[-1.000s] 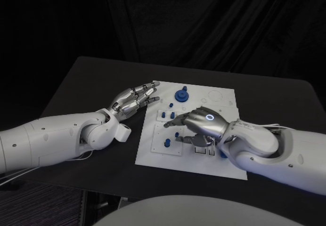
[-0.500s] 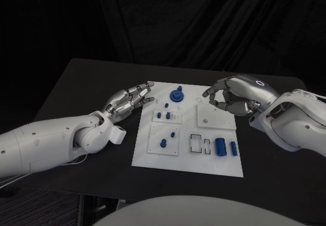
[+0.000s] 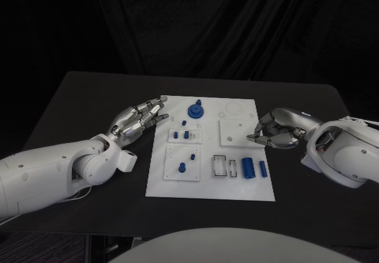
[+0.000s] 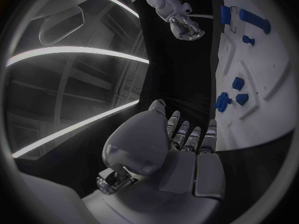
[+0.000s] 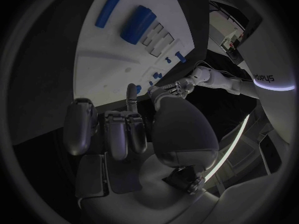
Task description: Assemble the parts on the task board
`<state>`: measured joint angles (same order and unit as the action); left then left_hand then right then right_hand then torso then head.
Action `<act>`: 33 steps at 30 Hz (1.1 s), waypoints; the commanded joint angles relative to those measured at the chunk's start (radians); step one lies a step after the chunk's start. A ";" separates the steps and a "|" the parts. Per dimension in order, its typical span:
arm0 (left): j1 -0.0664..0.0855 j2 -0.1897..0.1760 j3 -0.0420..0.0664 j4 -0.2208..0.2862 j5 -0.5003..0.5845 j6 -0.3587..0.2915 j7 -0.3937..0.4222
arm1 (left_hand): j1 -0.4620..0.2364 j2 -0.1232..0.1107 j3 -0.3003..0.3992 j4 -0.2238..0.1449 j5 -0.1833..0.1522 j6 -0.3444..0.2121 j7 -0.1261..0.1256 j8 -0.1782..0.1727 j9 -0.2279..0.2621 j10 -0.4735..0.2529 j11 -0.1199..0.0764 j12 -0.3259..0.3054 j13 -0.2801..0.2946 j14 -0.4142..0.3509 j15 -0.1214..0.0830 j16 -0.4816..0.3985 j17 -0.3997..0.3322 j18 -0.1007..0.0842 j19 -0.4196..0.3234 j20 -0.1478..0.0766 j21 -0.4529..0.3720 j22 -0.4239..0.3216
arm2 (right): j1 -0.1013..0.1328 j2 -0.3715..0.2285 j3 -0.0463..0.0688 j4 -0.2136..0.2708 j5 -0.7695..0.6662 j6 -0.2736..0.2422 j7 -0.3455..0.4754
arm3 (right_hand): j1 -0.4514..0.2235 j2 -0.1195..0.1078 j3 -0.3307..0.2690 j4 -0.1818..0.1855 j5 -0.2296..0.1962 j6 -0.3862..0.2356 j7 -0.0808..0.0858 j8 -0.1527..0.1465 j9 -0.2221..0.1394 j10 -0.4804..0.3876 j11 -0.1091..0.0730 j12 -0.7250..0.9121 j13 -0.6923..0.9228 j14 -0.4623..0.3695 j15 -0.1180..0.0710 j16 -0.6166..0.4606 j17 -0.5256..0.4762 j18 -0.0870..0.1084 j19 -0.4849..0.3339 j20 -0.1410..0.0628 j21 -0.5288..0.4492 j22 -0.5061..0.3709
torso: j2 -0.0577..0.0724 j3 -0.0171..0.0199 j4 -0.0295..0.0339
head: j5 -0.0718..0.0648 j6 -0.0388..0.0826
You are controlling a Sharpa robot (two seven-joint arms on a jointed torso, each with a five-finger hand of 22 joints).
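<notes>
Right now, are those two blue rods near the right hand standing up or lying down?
Lying down: both rods lie flat on the board.

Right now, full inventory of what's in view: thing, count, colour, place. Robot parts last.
Table: one, black, under everything.
Task board: one, white, middle of the table, with raised white square plates and two outlined slots on it.
Round stepped part: one, blue, far end of the board.
Small pegs: two, blue, on the small plate below the round part.
Pegs on the near-left plate: two, blue.
Thick cylinder: one, blue, lying near the board's right edge.
Thin bar: one, blue, lying beside the cylinder.
Left hand: silver, at the board's left edge, fingers apart, holding nothing.
Right hand: silver, at the board's right edge, fingers curled, nothing visible in them.
</notes>
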<state>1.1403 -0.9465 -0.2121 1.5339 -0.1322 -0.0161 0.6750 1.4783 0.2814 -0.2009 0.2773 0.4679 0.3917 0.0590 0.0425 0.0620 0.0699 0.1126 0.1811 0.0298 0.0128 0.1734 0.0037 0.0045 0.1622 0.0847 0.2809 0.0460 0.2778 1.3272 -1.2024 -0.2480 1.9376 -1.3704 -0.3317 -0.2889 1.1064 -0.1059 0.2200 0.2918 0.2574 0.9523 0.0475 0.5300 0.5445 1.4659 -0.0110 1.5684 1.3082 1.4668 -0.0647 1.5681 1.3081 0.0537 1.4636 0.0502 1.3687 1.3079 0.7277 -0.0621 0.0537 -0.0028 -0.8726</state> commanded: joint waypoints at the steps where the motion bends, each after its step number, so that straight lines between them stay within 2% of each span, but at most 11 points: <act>1: -0.002 -0.002 0.001 0.004 0.003 -0.010 0.037 | 0.010 -0.001 0.006 -0.002 0.006 0.002 0.001 0.004 0.000 0.004 0.002 0.004 0.001 0.002 -0.001 0.002 0.001 0.016 0.001 0.001 0.004 -0.002 | -0.020 -0.008 0.000 0.020 -0.158 0.017 -0.164 | -0.057 -0.024 0.007 0.004 -0.004 0.028 -0.013 0.031 0.038 0.105 -0.016 0.002 0.263 0.104 -0.013 0.003 0.263 -0.021 0.046 -0.013 0.057 0.221 | 0.001 0.0049 -0.0019 | -0.030 0.000; 3: -0.002 -0.004 0.001 0.005 0.003 -0.011 0.036 | 0.010 -0.001 0.006 -0.002 0.006 0.002 0.001 0.004 0.000 0.004 0.002 0.004 0.001 0.002 -0.001 0.002 0.001 0.016 0.001 0.001 0.004 -0.002 | -0.037 -0.012 0.000 0.035 -0.212 0.032 -0.210 | -0.109 -0.049 0.007 0.005 -0.009 0.037 -0.021 0.037 0.060 0.105 -0.024 0.002 0.263 0.104 -0.022 0.003 0.263 -0.031 0.066 -0.023 0.105 0.234 | 0.001 0.0048 0.0010 | -0.062 0.000; 4: -0.002 -0.005 0.001 0.005 0.003 -0.011 0.036 | 0.010 -0.001 0.006 -0.002 0.006 0.002 0.001 0.004 0.000 0.004 0.002 0.004 0.001 0.002 -0.001 0.002 0.001 0.016 0.001 0.001 0.004 -0.002 | -0.042 -0.013 0.000 0.040 -0.226 0.038 -0.224 | -0.120 -0.054 0.005 0.005 -0.014 0.038 -0.022 0.037 0.064 0.105 -0.025 0.002 0.263 0.104 -0.023 0.003 0.263 -0.034 0.072 -0.024 0.119 0.238 | 0.001 0.0039 0.0034 | -0.074 0.000; 5: -0.002 -0.006 0.001 0.006 0.003 -0.010 0.035 | 0.010 -0.001 0.006 -0.002 0.006 0.002 0.001 0.004 0.000 0.004 0.002 0.004 0.001 0.002 -0.001 0.002 0.001 0.016 0.001 0.001 0.004 -0.002 | -0.047 -0.013 0.000 0.045 -0.240 0.043 -0.241 | -0.132 -0.060 0.003 0.006 -0.021 0.038 -0.022 0.035 0.067 0.105 -0.026 0.002 0.263 0.104 -0.024 0.003 0.263 -0.036 0.076 -0.025 0.129 0.241 | 0.000 0.0032 0.0050 | -0.082 0.000; 7: -0.003 -0.008 0.001 0.006 0.003 -0.010 0.035 | 0.011 0.000 0.007 -0.002 0.007 0.001 0.001 0.004 0.000 0.004 0.003 0.004 0.001 0.003 0.000 0.002 0.001 0.016 0.000 0.002 0.004 -0.003 | -0.055 -0.014 0.000 0.053 -0.255 0.047 -0.259 | -0.151 -0.067 0.001 0.006 -0.036 0.036 -0.022 0.027 0.072 0.105 -0.027 0.002 0.263 0.104 -0.025 0.003 0.263 -0.038 0.078 -0.027 0.136 0.242 | 0.000 0.0032 0.0039 | -0.090 0.000; 8: -0.003 -0.009 0.001 0.007 0.003 -0.009 0.034 | 0.011 0.000 0.007 -0.002 0.007 0.001 0.001 0.004 0.000 0.004 0.003 0.004 0.001 0.003 0.000 0.002 0.001 0.016 0.000 0.002 0.004 -0.003 | -0.061 -0.013 0.000 0.057 -0.262 0.046 -0.270 | -0.156 -0.070 0.000 0.006 -0.041 0.036 -0.022 0.024 0.075 0.105 -0.027 0.002 0.263 0.104 -0.025 0.003 0.263 -0.038 0.078 -0.028 0.136 0.242 | 0.001 0.0048 0.0019 | -0.094 0.000; 11: -0.004 -0.010 0.001 0.007 0.003 -0.009 0.034 | 0.011 0.000 0.007 -0.002 0.007 0.001 0.001 0.004 0.000 0.004 0.003 0.004 0.001 0.003 0.000 0.002 0.001 0.016 0.000 0.002 0.004 -0.003 | -0.074 -0.011 0.000 0.067 -0.275 0.039 -0.291 | -0.164 -0.072 0.000 0.006 -0.050 0.032 -0.020 0.016 0.078 0.105 -0.026 0.002 0.263 0.104 -0.025 0.003 0.263 -0.039 0.080 -0.028 0.140 0.243 | 0.001 0.0056 -0.0013 | -0.101 0.000; 16: -0.005 -0.014 0.001 0.011 0.003 -0.007 0.037 | 0.011 0.000 0.007 -0.002 0.007 0.001 0.001 0.004 0.000 0.004 0.003 0.004 0.001 0.003 0.000 0.002 0.001 0.016 0.000 0.002 0.004 -0.003 | -0.091 -0.004 0.000 0.075 -0.285 0.033 -0.315 | -0.182 -0.079 -0.006 0.006 -0.076 0.024 -0.015 -0.012 0.079 0.105 -0.021 0.002 0.263 0.104 -0.022 0.003 0.263 -0.042 0.086 -0.027 0.156 0.248 | -0.002 0.0022 -0.0009 | -0.111 0.000; 22: -0.007 -0.021 0.001 0.015 0.003 -0.008 0.038 | 0.012 0.000 0.007 -0.003 0.007 0.002 0.002 0.004 0.000 0.004 0.004 0.004 0.001 0.002 0.000 0.002 0.001 0.016 0.000 0.002 0.004 -0.003 | -0.111 0.012 0.000 0.075 -0.304 0.034 -0.334 | -0.196 -0.089 -0.015 0.007 -0.098 0.025 -0.012 -0.032 0.083 0.105 -0.019 0.002 0.263 0.104 -0.021 0.003 0.263 -0.049 0.098 -0.025 0.183 0.257 | 0.000 0.0037 -0.0043 | -0.118 0.000; 27: -0.009 -0.027 0.001 0.017 0.003 -0.007 0.037 | 0.013 0.000 0.008 -0.003 0.008 0.001 0.002 0.003 0.000 0.004 0.004 0.004 0.001 0.002 0.000 0.002 0.001 0.016 0.000 0.002 0.004 -0.002 | -0.129 0.028 0.000 0.075 -0.340 0.056 -0.360 | -0.218 -0.104 -0.030 0.007 -0.120 0.031 -0.010 -0.047 0.091 0.105 -0.018 0.002 0.263 0.104 -0.020 0.003 0.263 -0.051 0.102 -0.024 0.192 0.259 | -0.001 0.0036 -0.0005 | -0.122 0.000; 33: -0.012 -0.029 0.001 0.017 0.003 -0.005 0.034 | 0.013 0.000 0.008 -0.004 0.008 0.001 0.003 0.003 0.000 0.003 0.004 0.004 0.001 0.002 0.000 0.002 0.001 0.016 0.000 0.002 0.004 -0.003 | -0.142 0.041 0.000 0.068 -0.353 0.073 -0.373 | -0.233 -0.108 -0.035 0.007 -0.136 0.038 -0.011 -0.053 0.096 0.105 -0.018 0.002 0.263 0.104 -0.020 0.003 0.263 -0.051 0.103 -0.024 0.193 0.260 | 0.000 0.0046 -0.0015 | -0.122 0.000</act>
<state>1.1305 -0.9760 -0.2122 1.5482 -0.1322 -0.0220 0.6772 1.4782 0.2814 -0.1980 0.2744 0.4712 0.3917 0.0590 0.0425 0.0617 0.0698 0.1127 0.1810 0.0296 0.0128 0.1734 0.0037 0.0045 0.1622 0.0847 0.2808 0.0460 0.2756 1.1893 -1.1628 -0.2481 2.0072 -1.6860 -0.2852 -0.6179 0.8799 -0.2145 0.1917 0.2990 0.1242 0.9857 0.0353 0.4809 0.6402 1.4633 -0.0304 1.5683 1.3078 1.4635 -0.0822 1.5680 1.3078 0.0076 1.4651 0.0303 1.5568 1.3076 0.7271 -0.0583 0.0523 -0.1256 -0.8726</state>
